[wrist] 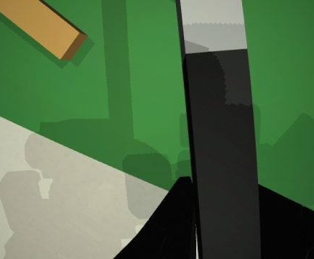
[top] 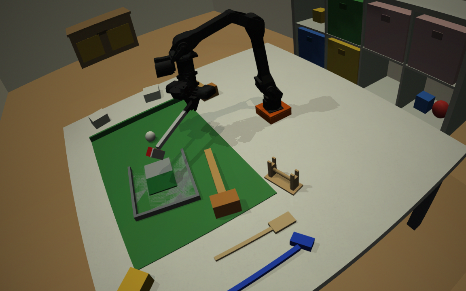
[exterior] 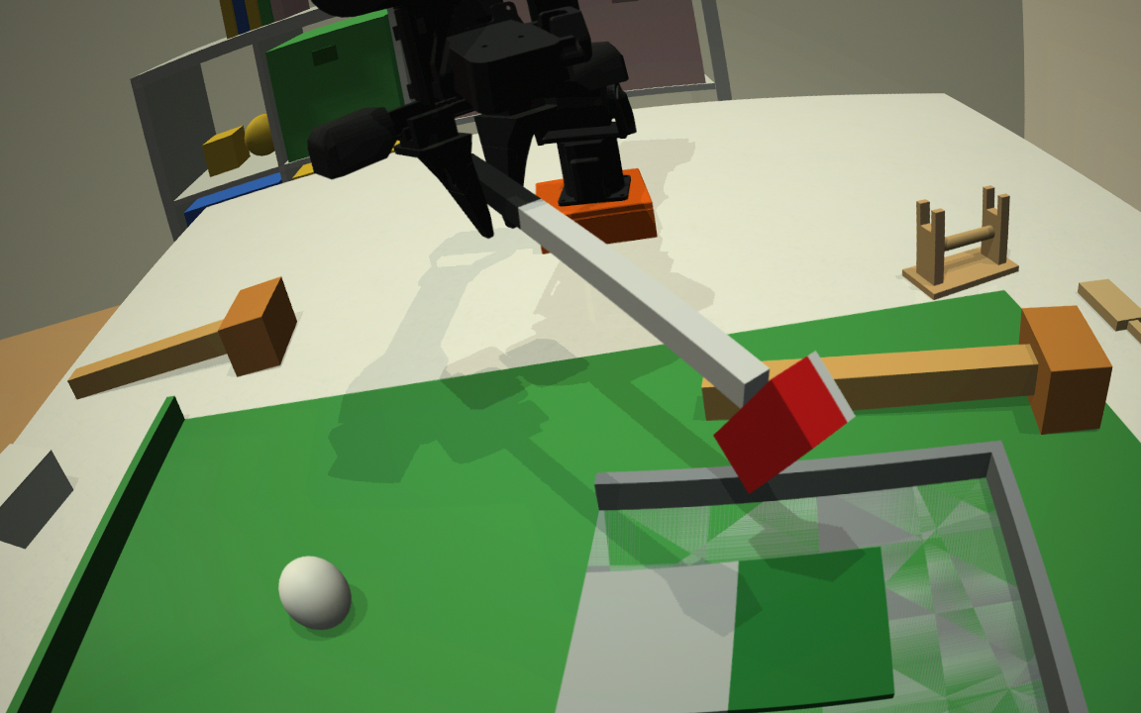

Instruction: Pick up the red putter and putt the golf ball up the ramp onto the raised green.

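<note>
My gripper (top: pixel 193 105) (exterior: pixel 501 229) (wrist: pixel 207 185) is shut on the dark grip of the red putter (top: pixel 171 129) (exterior: pixel 637 292) (wrist: pixel 221 144). Its pale shaft slopes down to the red head (top: pixel 149 151) (exterior: pixel 778 425), which is in the air; it is out of the wrist view. In the exterior view the head overlaps the grey frame's far wall. The white golf ball (top: pixel 150 136) (exterior: pixel 315 592) rests on the green mat (top: pixel 119 159) (exterior: pixel 229 532), apart from the head. The grey ramp (top: pixel 157 166) (exterior: pixel 655 611) leads to the raised green (top: pixel 160 182) (exterior: pixel 809 611), which has no ball on it.
A grey frame (top: pixel 167 207) (exterior: pixel 1013 532) surrounds the raised green on three sides. An orange-headed mallet (top: pixel 225 202) (exterior: pixel 1067 367) (wrist: pixel 38 25) lies beside it. A wooden stand (top: pixel 283 184) (exterior: pixel 960 270) is off the mat. A blue mallet (top: pixel 301 240) and a wooden paddle (top: pixel 281 221) lie farther off.
</note>
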Motion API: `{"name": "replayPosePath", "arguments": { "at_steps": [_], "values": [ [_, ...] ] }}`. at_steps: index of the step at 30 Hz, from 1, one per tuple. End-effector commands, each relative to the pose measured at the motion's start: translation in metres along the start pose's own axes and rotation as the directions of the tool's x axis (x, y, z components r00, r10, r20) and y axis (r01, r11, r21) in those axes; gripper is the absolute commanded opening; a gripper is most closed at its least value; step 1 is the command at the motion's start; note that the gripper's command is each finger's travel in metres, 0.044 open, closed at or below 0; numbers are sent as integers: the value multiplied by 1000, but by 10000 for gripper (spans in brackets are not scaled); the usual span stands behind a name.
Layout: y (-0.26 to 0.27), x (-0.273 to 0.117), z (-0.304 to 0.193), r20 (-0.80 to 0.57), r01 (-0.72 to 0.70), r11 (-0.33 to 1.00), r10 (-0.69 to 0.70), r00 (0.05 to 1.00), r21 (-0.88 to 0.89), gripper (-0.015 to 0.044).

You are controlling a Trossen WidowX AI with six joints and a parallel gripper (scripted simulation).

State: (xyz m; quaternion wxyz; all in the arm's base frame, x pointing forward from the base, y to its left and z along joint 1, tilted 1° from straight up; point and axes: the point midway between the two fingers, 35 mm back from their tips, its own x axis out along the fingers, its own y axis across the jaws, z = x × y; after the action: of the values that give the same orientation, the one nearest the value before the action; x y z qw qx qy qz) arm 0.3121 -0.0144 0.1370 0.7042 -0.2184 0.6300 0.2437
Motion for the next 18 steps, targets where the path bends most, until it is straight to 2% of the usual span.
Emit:
{"name": "replayPosePath", "arguments": {
  "at_steps": [1,9,18],
  "values": [
    [-22,-3,-15,-17,17,990,-14,1000,139,0],
    [-55,-11,-49,-54,47,929,-29,998,366,0],
    [-85,-21,-93,-99,87,799,-34,995,595,0]
  ]
}}
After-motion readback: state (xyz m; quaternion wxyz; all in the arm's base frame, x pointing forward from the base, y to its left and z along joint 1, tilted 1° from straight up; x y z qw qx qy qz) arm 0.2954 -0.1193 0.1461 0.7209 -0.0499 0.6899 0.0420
